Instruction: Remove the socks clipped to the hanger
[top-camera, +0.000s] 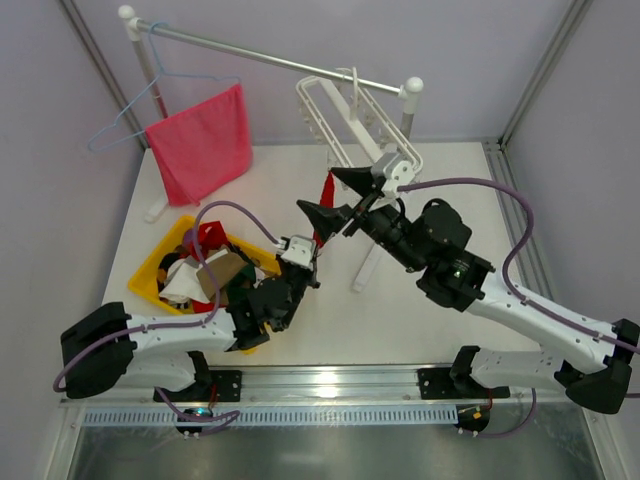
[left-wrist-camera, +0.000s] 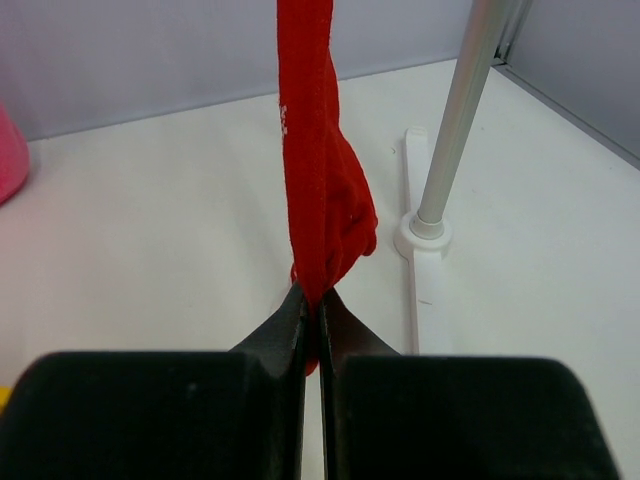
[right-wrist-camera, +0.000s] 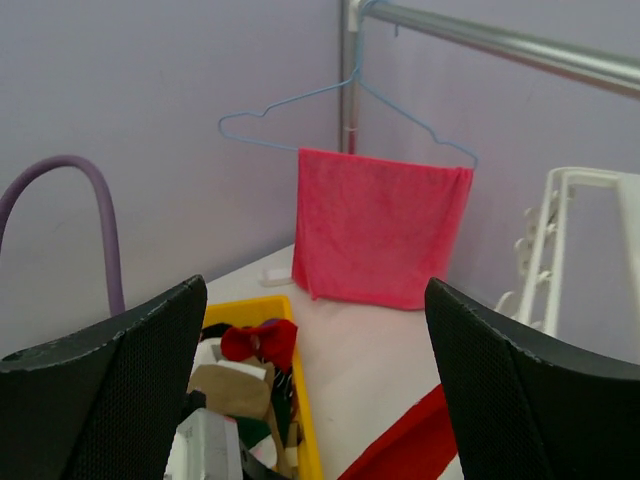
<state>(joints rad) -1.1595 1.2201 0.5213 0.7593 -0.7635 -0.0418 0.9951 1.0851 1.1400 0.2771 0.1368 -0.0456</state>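
Observation:
The white hanger hangs by its hook from the rail, and its frame shows at the right of the right wrist view. One red sock stretches down from its lower edge. My left gripper is shut on the bottom end of that red sock. The right gripper is open around the sock's upper part, one finger on each side. In the right wrist view the right gripper is wide open, with the red sock low between the fingers. The clip on the sock is hidden.
A yellow bin at the left holds several loose socks. A pink-red cloth hangs on a light-blue wire hanger from the rail. The rack's upright post and white foot stand just right of the sock.

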